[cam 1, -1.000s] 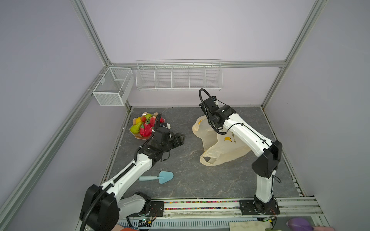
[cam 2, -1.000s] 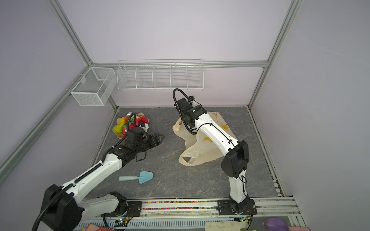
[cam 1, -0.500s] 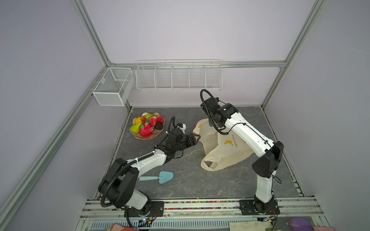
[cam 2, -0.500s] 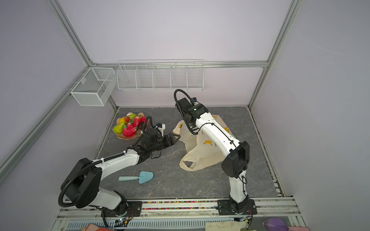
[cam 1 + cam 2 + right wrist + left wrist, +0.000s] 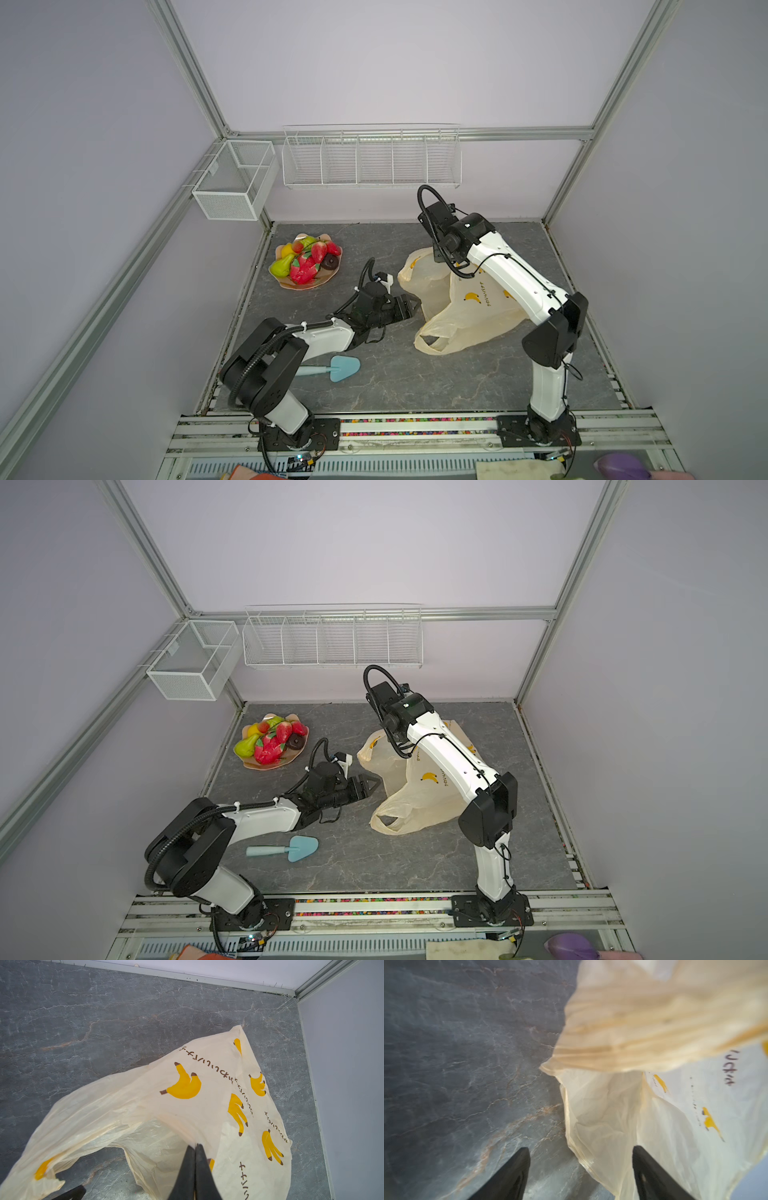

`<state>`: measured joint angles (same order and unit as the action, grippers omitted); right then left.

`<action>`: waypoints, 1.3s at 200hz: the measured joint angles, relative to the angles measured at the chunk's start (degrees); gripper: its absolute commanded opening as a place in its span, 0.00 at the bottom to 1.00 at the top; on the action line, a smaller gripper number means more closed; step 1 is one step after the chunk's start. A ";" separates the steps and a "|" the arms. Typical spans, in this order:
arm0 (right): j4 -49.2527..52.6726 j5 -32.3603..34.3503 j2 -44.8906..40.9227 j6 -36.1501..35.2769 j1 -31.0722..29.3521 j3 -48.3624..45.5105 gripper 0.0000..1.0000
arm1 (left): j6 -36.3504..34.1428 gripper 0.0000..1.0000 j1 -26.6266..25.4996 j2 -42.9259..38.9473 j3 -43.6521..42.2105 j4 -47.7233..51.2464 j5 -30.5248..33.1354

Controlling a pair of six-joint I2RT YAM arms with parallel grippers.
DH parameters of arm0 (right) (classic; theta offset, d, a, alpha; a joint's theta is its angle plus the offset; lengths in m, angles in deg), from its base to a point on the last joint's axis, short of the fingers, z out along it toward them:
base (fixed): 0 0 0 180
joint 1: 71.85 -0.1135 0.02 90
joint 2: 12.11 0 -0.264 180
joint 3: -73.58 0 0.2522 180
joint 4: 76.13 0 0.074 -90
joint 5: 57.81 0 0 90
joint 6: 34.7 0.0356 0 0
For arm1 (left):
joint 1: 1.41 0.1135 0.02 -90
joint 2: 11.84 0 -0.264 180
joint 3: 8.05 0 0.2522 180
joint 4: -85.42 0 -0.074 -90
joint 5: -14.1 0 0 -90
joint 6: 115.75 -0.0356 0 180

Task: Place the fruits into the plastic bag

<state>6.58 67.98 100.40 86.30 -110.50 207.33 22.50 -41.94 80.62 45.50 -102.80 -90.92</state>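
Cream see-thru plastic bag w/ yellow banana prints sits on the right half of the grey stone-look worktop, well apart from the fruits. Over there the right end effector is closed tight, pinching a fold of the bag film & holding it up so the mouth tents open toward the other arm. Meanwhile the left end effector is open w/ nothing in it, low over the worktop right at the mouth edge. In the left wrist view one finger sits in front of the film, can't tell if it's touching.

Glossy toy fruits (dragon fruit, strawberries, pear etc) are all heaped on the peach scalloped dish at the back left.

Progress imo: zero fruit bagged, and what I can see of the bag's inside looks empty. Opening the bag looks like the step in hand, and every pick + drop is left to do.
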 measured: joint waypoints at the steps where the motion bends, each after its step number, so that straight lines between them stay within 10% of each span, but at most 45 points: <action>1: 0.02 -0.04 0.00 0.04 0.00 0.00 0.06 | -0.02 0.75 0.00 0.17 0.07 0.00 0.02; 70: 1.68 -2.97 -1.40 2.05 0.00 0.02 0.06 | -0.26 0.70 0.00 9.77 8.07 -1.99 1.22; 151: 5.42 -7.43 -5.92 5.88 0.55 2.71 0.06 | -6.56 0.13 2.19 14.49 15.32 5.31 1.05; 232: 5.81 -12.50 -8.09 8.22 1.53 0.46 0.06 | -17.16 0.08 9.90 13.97 21.20 18.58 2.03; 260: 5.05 -13.55 -8.09 8.48 2.05 0.26 0.06 | -18.36 0.22 10.97 10.88 19.89 20.90 -0.33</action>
<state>11.63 54.42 92.31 94.78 -108.45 207.59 4.14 -30.97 91.51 65.39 -81.90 -91.25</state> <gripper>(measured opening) 0.063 0.151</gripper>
